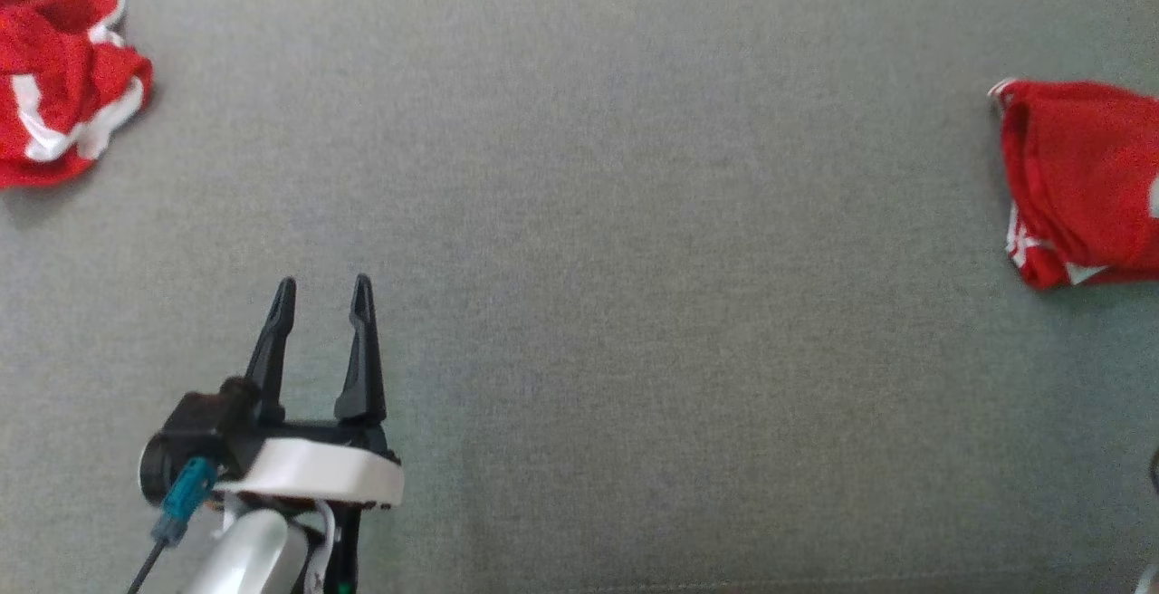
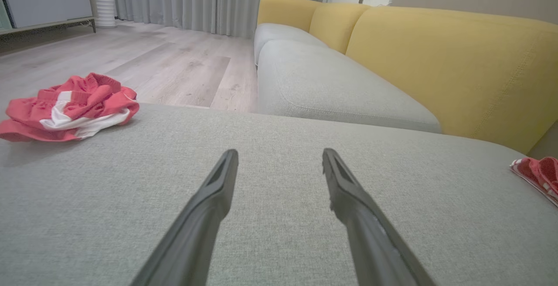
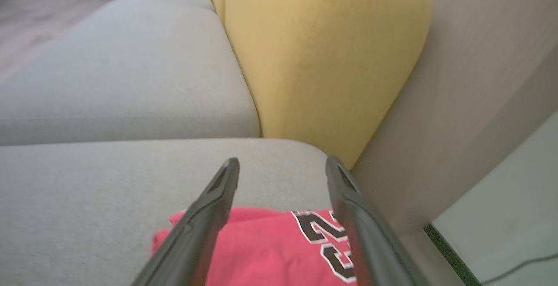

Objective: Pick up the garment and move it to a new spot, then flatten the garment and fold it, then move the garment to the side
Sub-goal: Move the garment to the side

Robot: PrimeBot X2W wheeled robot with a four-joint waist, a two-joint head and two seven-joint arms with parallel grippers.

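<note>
- Left gripper (image 1: 324, 282) hovers over the near left part of the grey seat (image 1: 634, 304). Its two dark fingers point toward the seat's far edge and stand spread apart, with bare fabric between them and nothing held.
- Behind those fingers we see a white wrist housing (image 1: 317, 472) and a blue connector (image 1: 186, 494) with a dark cable on its left. The pale forearm (image 1: 244, 549) rises from the bottom of the head view.
- Looking along the left fingers, we find them running low and almost level over the grey seat, clear of the cloth on either side.
- Our right gripper (image 3: 283, 160) is poised over the right end of the grey seat and tilted downward. Its fingers are wide apart and grip nothing.
- We see the folded red garment (image 3: 270, 251) lying on the right end of the grey seat, beneath the lower part of the right fingers, its black-and-white digits facing up. Whether the fingers touch the cloth, we cannot tell.
- That folded garment is a compact stack with white trim at one corner, well apart from the left gripper.
- We see a crumpled red-and-white garment (image 1: 63, 78) bunched at the far left corner of the grey seat, well apart from both grippers.
- We see a yellow backrest (image 3: 322, 59) rising just past the grey seat's right end, and a wooden floor (image 2: 165, 59) beyond its far left edge.
</note>
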